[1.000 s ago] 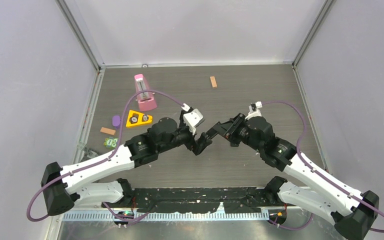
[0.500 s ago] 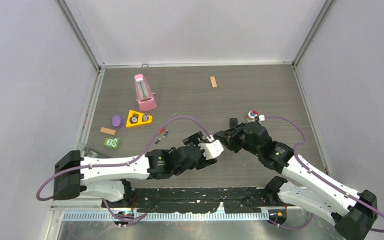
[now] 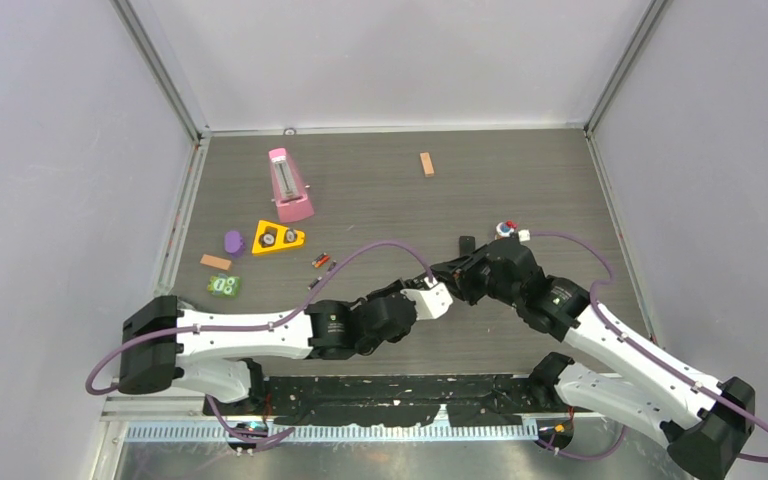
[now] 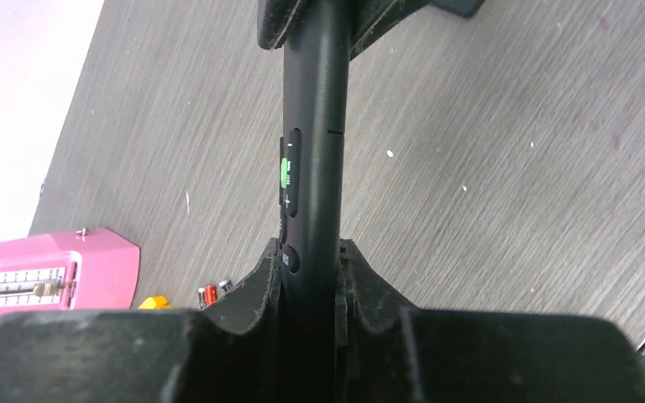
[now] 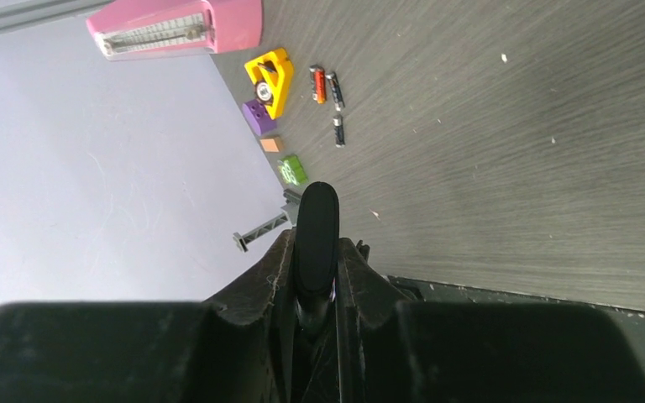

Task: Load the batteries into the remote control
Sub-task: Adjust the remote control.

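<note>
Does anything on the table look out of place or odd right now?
Only the batteries: they lie loose at mixed angles near the yellow block, not in the remote that the left fingers and right fingers clamp. Nothing looks damaged.

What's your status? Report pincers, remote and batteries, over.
Left pincer shut on remote; right pincer shut on its far end. Batteries loose on table beside yellow wedge. Both pincers occupied, none free for batteries.
</note>
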Tool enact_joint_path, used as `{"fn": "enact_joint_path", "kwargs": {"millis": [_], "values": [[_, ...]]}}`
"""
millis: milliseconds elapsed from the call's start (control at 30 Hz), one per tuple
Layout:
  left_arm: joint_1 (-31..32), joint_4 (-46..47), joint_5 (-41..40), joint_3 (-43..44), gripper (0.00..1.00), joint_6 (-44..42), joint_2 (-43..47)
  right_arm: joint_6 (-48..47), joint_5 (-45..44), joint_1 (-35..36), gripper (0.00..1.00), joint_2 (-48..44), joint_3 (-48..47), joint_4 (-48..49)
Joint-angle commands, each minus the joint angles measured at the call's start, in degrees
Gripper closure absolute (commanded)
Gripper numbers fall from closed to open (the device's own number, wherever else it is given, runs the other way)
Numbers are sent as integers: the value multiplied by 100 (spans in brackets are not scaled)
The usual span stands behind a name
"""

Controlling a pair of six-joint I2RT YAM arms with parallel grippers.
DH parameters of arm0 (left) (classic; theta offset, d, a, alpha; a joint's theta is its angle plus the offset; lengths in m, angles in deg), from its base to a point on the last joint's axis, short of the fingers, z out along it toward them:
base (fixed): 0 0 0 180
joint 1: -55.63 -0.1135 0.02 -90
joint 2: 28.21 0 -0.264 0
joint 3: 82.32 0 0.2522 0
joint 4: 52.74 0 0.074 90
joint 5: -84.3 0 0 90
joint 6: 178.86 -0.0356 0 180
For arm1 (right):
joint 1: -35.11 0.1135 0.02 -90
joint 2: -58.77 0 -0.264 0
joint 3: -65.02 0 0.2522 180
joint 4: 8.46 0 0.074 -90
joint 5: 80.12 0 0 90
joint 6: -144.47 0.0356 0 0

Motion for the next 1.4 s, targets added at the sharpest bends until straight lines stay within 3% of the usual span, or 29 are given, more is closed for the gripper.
{"fn": "enact_joint_path", "kwargs": {"millis": [0, 33, 100, 200, 267, 333, 567, 700, 800, 967, 1067, 1233, 1367], "values": [[-7, -18, -200, 250, 97, 177, -18, 60, 87, 16, 95, 107, -272, -69], [-8, -38, -190, 265, 100, 163, -17, 32, 102, 19, 95, 138, -281, -62], [-9, -99, -160, 305, 100, 180, -25, -59, 100, 16, 84, 175, -321, -63], [-11, -108, 4, 281, 100, 273, 45, -359, 58, 16, 45, 140, -354, 34], [-6, -156, 178, 276, 100, 355, 131, -551, -8, 13, 31, 18, -348, 87], [-22, -257, 369, 285, 100, 481, 257, -942, -2, -23, 24, -206, -264, 231], [-652, -690, 2297, 269, 100, 1285, 889, -2946, 386, -314, 17, -1276, 135, 1049], [-1306, -785, 3940, 302, 100, 1559, 1278, -4858, 876, -444, 16, -1603, -153, 909], [-1722, -902, 5169, 406, 100, 1742, 1459, -6485, 1753, -449, 14, -1771, -446, 765], [-2030, -1228, 6920, 674, 100, 1768, 1430, -8022, 2700, -450, 9, -1413, -1149, 239], [-2051, -1306, 7550, 756, 100, 1703, 1420, -8480, 3432, -449, 6, -1022, -1374, -32], [-2065, -1332, 7802, 778, 100, 1597, 1574, -8940, 4251, -453, 6, -453, -1522, -197], [-2072, -1367, 7898, 804, 100, 1480, 1677, -8892, 5020, -447, 11, -265, -1419, -23]]}}
